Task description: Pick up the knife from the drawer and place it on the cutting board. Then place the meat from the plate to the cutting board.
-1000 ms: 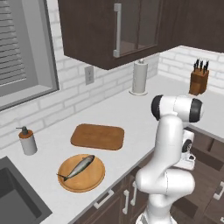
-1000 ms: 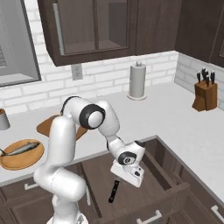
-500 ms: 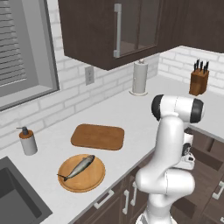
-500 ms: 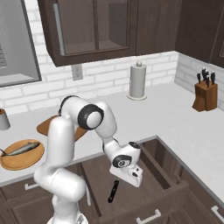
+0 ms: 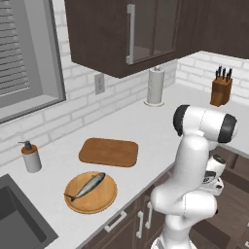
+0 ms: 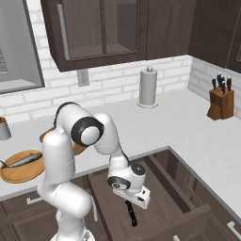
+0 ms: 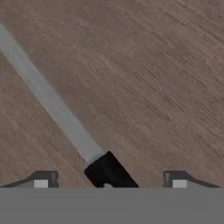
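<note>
Lower now than a second ago, the gripper point(image 7: 109, 181) has sunk into the drawer point(image 6: 160, 197) with its jaws spread wide. Between its fingertips point(image 7: 41, 180) lies the knife point(image 7: 65, 120), handle nearest the hand, blade running away across the drawer floor.

Even, diffuse rendered light in both base views; no single source visible. The desk point(image 5: 146, 131) reads bright pale grey, no glare. Soft faint shadows only: a thin dark rim under the plate point(image 5: 91, 192) and under the cutting board point(image 5: 109, 151) near the desk's front edge. Upper cabinets point(image 6: 117, 28) very dark, detail inside the glass murky. The open drawer point(image 6: 155, 197) is dim, its floor in shade. Arm shows mild smooth highlights. Both base views slightly soft, low in detail, with no edge distortion. Hand view: close and blurred, wood grain smeared; the knife point(image 7: 57, 109) blade flat grey, without sparkle.
</note>
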Controlling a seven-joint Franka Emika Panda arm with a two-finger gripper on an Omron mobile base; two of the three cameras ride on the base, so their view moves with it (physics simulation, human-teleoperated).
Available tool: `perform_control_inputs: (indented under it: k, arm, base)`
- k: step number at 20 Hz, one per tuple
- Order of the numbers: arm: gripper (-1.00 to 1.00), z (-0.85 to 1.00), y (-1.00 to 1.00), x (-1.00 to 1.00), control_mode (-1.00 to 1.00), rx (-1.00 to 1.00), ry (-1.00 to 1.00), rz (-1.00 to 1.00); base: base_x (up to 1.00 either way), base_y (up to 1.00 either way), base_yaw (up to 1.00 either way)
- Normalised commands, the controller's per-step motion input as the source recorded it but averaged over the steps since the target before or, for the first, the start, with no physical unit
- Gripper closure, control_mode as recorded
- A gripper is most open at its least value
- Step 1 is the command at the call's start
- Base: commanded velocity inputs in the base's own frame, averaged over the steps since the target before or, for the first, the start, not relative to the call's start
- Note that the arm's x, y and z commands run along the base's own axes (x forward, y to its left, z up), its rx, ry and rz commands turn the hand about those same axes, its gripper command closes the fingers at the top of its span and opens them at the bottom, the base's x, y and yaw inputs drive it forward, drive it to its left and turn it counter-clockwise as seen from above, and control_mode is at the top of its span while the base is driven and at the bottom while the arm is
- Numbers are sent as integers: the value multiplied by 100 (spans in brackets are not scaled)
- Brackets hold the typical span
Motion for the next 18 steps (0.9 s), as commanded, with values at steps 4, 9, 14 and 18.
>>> perform_control_inputs:
  k: [4,9,14,18]
  arm:
    - [-100,52,54,0,-100,0,1,0]
    - [-100,0,13,7,-100,-2,0,0]
    - [-100,-15,-18,-2,-100,-5,-11,10]
    - [-100,-3,-30,-18,-100,0,-12,19]
  base:
    - [0,0,0]
    - [0,0,0]
    - [0,0,0]
    - [0,0,0]
